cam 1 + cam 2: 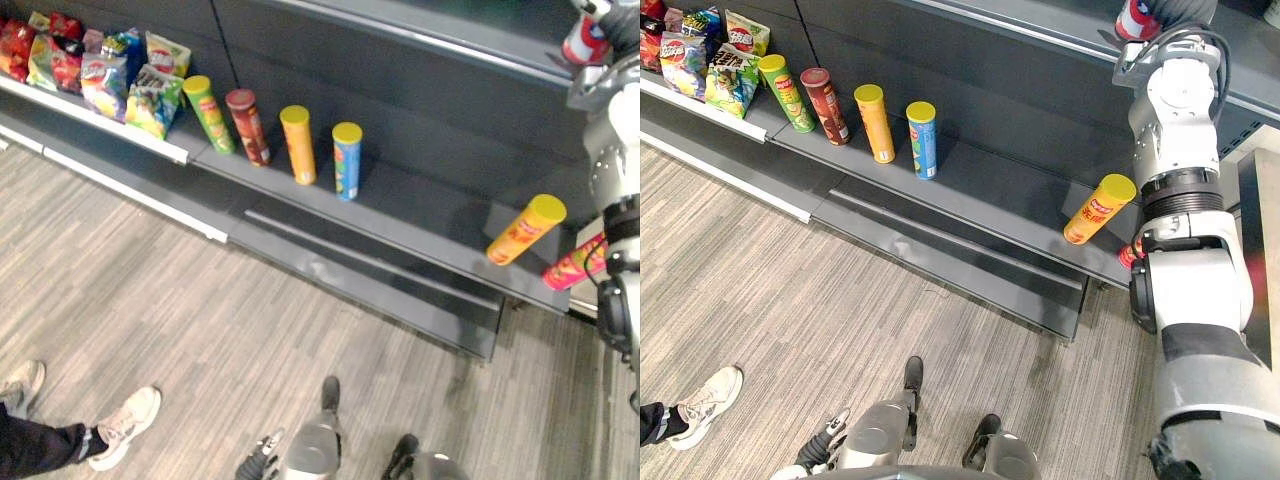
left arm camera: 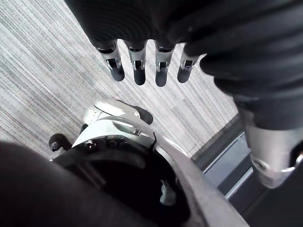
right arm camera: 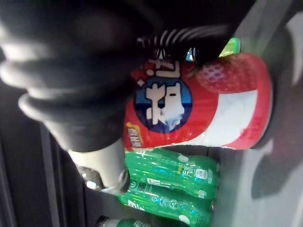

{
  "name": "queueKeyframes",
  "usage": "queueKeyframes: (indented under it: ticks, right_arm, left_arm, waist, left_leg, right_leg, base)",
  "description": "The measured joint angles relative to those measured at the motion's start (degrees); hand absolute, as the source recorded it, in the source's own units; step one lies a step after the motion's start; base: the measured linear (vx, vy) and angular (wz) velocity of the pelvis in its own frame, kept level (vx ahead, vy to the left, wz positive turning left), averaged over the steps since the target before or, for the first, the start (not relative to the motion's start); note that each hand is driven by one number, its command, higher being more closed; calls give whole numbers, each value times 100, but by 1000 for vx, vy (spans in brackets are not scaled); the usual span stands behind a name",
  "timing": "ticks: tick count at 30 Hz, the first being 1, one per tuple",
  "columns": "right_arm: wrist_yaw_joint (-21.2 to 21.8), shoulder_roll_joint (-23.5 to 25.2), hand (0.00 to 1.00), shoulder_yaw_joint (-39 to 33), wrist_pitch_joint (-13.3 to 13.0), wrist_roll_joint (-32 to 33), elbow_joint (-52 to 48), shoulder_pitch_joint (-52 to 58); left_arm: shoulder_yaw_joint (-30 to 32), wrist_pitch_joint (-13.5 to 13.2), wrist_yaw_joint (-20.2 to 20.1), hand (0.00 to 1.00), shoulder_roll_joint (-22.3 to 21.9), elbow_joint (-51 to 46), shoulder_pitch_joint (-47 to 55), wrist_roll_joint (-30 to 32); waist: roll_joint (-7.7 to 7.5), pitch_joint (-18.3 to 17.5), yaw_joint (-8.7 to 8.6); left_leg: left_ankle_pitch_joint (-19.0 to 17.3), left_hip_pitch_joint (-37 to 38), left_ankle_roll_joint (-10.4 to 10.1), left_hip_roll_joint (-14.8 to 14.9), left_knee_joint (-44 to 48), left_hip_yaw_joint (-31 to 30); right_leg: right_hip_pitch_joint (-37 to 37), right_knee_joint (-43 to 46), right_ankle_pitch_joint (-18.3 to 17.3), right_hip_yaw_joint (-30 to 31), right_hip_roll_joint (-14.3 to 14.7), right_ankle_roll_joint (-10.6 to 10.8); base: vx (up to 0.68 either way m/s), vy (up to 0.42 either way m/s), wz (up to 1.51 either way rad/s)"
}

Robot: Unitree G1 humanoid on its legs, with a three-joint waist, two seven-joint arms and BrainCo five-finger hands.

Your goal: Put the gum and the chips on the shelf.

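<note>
While six chip cans [image 1: 297,145] occupy the shelf [image 1: 420,215], right hand [image 3: 71,80] grips one gum jar [image 3: 208,109].

Six chip tubes [image 1: 298,144], one gum tub [image 3: 203,109]

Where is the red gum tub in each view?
Left eye view: red gum tub, top right corner, at the upper shelf.
Right eye view: top edge, right of centre.
Left wrist view: faces the floor.
Right wrist view: centre.
Shared landmark: leaning orange can, both eye views.
</note>
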Motion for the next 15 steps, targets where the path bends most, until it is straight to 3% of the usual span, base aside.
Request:
queueKeyframes:
  ticks: [9, 10, 15]
  right_arm:
    - [155, -20, 100, -159, -193, 1, 104, 7]
    - [174, -20, 0, -163, -201, 1, 104, 11]
    - [247, -104, 0, -205, -239, -25, 194, 82]
  left_arm:
    - [-31, -3, -11, 0, 7, -2, 2, 2]
    - [-40, -3, -11, 0, 8, -2, 2, 1]
    - [-94, -10, -10, 0, 28, -5, 1, -5]
  waist:
    - [-5, 81, 6]
    - [-4, 81, 5]
    - [-5, 82, 11]
  left_leg:
    - [2, 10, 1, 8, 0, 151]
    - [2, 10, 1, 8, 0, 158]
    - [2, 18, 1, 16, 0, 175]
  right_leg:
    - [-48, 10, -39, 91, -19, 9]
    - [-52, 12, -39, 99, -19, 9]
    - [-57, 27, -37, 116, -16, 7]
  base:
    - [25, -13, -4]
    - [52, -29, -7]
    - [49, -33, -2]
